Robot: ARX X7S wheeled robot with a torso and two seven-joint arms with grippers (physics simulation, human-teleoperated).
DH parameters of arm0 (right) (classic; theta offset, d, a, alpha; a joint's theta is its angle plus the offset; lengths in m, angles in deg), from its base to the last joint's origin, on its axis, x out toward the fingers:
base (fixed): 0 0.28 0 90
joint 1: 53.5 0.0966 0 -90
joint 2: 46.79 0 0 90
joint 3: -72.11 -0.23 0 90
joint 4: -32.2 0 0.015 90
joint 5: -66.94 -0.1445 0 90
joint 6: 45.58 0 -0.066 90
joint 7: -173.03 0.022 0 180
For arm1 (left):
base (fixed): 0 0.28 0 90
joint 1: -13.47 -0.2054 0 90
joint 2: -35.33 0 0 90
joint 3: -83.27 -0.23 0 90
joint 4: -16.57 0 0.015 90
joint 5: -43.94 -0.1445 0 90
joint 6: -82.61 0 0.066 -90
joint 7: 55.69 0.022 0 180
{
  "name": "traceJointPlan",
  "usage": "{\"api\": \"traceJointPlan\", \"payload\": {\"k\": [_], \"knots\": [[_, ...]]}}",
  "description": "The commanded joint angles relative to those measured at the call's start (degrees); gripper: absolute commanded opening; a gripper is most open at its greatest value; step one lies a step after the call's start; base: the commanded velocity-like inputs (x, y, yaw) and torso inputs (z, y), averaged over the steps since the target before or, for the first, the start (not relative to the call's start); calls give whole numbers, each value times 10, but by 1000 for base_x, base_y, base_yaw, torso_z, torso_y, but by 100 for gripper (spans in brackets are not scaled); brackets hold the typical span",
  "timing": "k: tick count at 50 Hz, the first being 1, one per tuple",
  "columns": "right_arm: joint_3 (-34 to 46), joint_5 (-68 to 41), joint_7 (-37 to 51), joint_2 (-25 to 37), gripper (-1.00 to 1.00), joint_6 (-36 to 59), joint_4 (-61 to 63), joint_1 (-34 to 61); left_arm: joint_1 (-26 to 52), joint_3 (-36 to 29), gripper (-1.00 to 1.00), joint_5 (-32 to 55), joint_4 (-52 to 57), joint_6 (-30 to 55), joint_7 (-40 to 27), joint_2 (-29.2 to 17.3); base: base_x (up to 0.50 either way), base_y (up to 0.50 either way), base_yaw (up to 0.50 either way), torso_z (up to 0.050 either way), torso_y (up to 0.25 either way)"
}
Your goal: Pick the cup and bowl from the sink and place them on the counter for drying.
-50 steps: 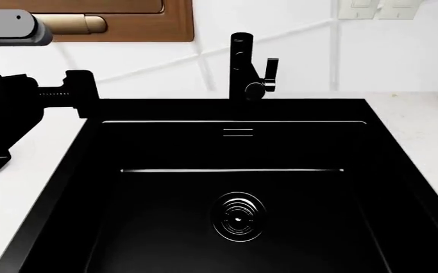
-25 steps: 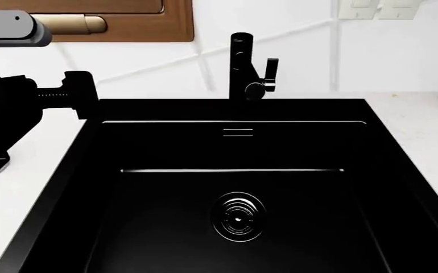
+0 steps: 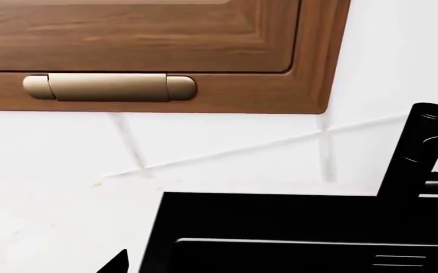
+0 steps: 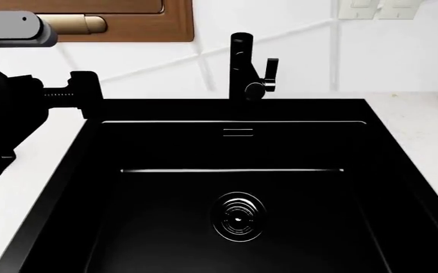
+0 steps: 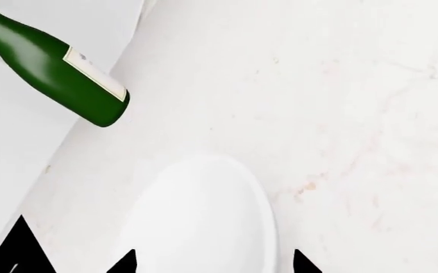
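The black sink (image 4: pixel 234 109) holds no cup and no bowl in the head view; only its ringed drain (image 4: pixel 238 216) shows. The white bowl (image 5: pixel 196 222) sits on the white counter (image 5: pixel 341 114) in the right wrist view. My right gripper (image 5: pixel 217 264) is open just above it, one tip over the bowl and the other past its rim. The cup is out of view. My left gripper (image 4: pixel 86 94) hovers over the counter at the sink's far left corner. Only one of its fingertips (image 3: pixel 118 263) shows in the left wrist view.
A green glass bottle (image 5: pixel 60 71) stands on the counter beyond the bowl. The black faucet (image 4: pixel 243 65) stands behind the sink against the tiled wall. A wooden cabinet with a brass handle (image 3: pixel 109 87) hangs above the left counter (image 4: pixel 21 187).
My left arm has shifted slightly to the right, toward the sink's corner. The sink looks the same.
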Motion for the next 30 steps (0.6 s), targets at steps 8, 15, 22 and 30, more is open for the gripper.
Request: {"api": "traceJointPlan", "payload": {"k": [8, 15, 22, 30], "knots": [[50, -7, 25, 86, 100, -2, 58, 15, 3, -5, 100, -7, -6, -5, 6, 5, 0, 0, 0, 0, 0], [155, -66, 34, 153, 100, -30, 62, 75, -1, -6, 100, -10, -5, -9, 10, 5, 0, 0, 0, 0, 0], [277, -114, 44, 177, 100, -79, 72, 127, -12, -4, 100, -13, -4, -16, 16, 4, 0, 0, 0, 0, 0], [460, -156, 39, 200, 100, -139, 85, 213, -13, -10, 100, -22, -6, -19, 22, 11, 0, 0, 0, 0, 0]]}}
